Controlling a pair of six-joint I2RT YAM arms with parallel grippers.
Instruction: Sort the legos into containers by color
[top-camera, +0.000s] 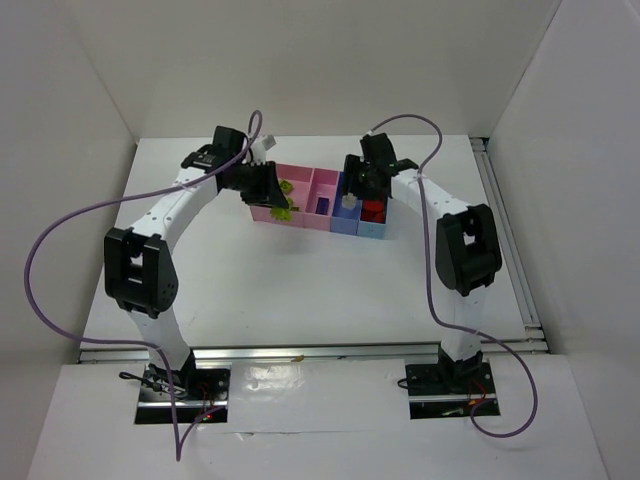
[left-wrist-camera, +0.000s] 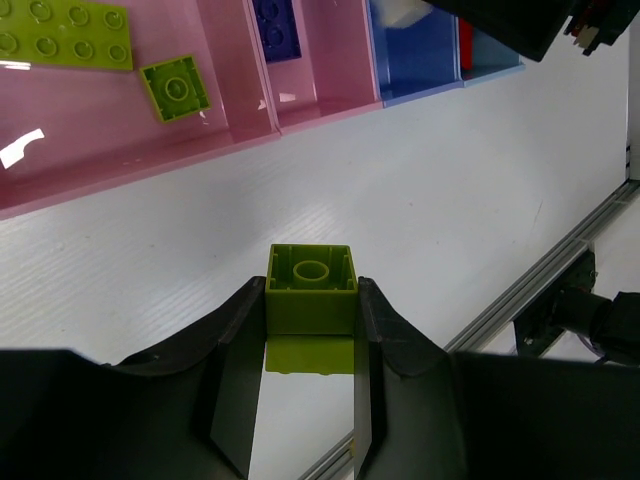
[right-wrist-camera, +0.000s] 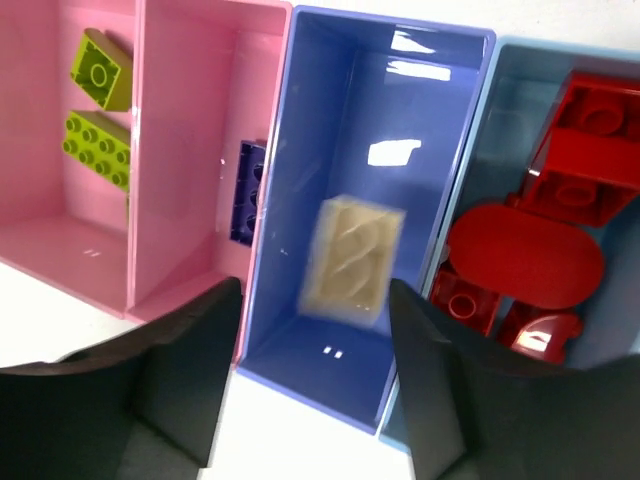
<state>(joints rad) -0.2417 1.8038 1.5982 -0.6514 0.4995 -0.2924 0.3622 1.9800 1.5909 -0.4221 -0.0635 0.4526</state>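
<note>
My left gripper (left-wrist-camera: 310, 305) is shut on a yellow-green brick (left-wrist-camera: 310, 290), held above the white table just in front of the wide pink bin (left-wrist-camera: 120, 150). That bin holds a yellow-green plate (left-wrist-camera: 65, 35) and a small yellow-green brick (left-wrist-camera: 177, 88). My right gripper (right-wrist-camera: 315, 290) is open and empty above the blue bin (right-wrist-camera: 300, 200), where a whitish brick (right-wrist-camera: 355, 258) shows blurred. A dark blue brick (right-wrist-camera: 247, 190) lies in the narrow pink bin. Several red bricks (right-wrist-camera: 540, 250) fill the light blue bin. The top view shows the row of containers (top-camera: 305, 222) with both grippers over it.
The table's metal rail (left-wrist-camera: 540, 290) runs to the right of my left gripper. White walls enclose the table (top-camera: 300, 290) on three sides. Purple cables (top-camera: 60, 230) loop off both arms.
</note>
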